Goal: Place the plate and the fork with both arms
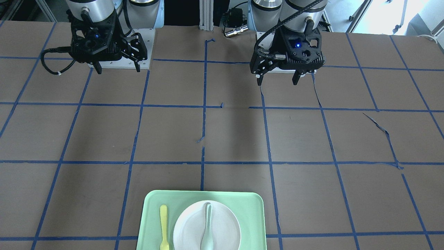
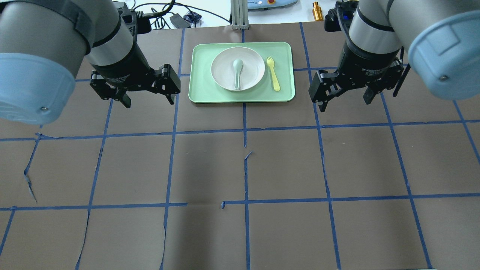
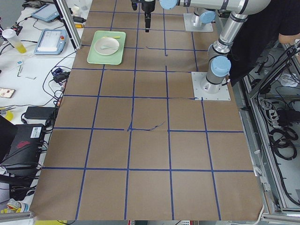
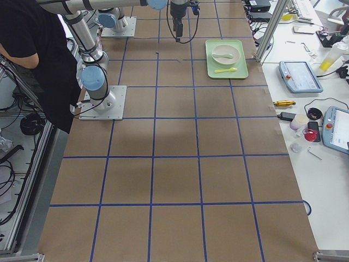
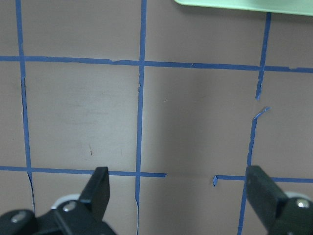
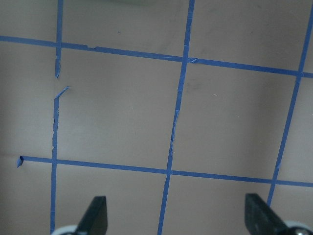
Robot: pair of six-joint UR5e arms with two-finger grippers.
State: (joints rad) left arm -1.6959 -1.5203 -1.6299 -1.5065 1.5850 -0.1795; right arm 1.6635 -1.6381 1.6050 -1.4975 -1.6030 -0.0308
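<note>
The off-white plate (image 2: 252, 64) lies on a mint-green tray (image 2: 202, 77) at the table's far middle. The yellow fork (image 2: 273, 73) lies on the tray just right of the plate, tines pointing away from me. In the front-facing view the plate (image 1: 189, 227) and fork (image 1: 163, 225) are at the bottom edge. My left gripper (image 2: 150, 102) hangs open and empty above the table, left of the tray. My right gripper (image 2: 345, 105) hangs open and empty to the tray's right. Neither touches anything. Both wrist views show wide-open fingers over bare table: left (image 5: 181, 196), right (image 6: 176, 215).
A pale grey-green spoon (image 2: 237, 69) lies in the plate. The brown table carries a blue tape grid with some torn strips. Tablets, cables and bottles lie beyond the table's far edge. A person in black (image 4: 32, 49) stands behind the robot's bases.
</note>
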